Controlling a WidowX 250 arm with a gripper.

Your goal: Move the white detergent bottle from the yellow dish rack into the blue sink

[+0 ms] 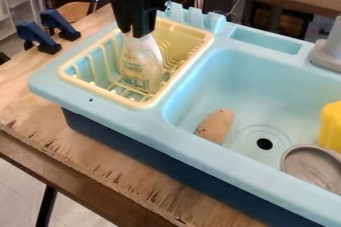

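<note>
Whitish plastic bottle (141, 66) roughly upright inside yellow plastic dish rack (138, 104), top gripped by black pincer (133, 33); tan oval toy (216, 126) right of rack.

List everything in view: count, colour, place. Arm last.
sink unit: 1, light blue over dark blue, on the table
dish rack: 1, pale yellow, set in the sink unit's left side
bottle: 1, whitish, in the rack, top at the gripper
potato-shaped thing: 1, tan, in the basin beside the drain
drain hole: 1, black, basin floor
round thing: 1, grey-brown, basin's right side, cut off
block-like thing: 1, yellow, right edge, cut off
faucet: 1, grey, upper right, cut off
clamps: 2, dark blue and black, table's far left
table: 1, brown wood, under the sink unit
gripper: 1, black, over the rack
</note>
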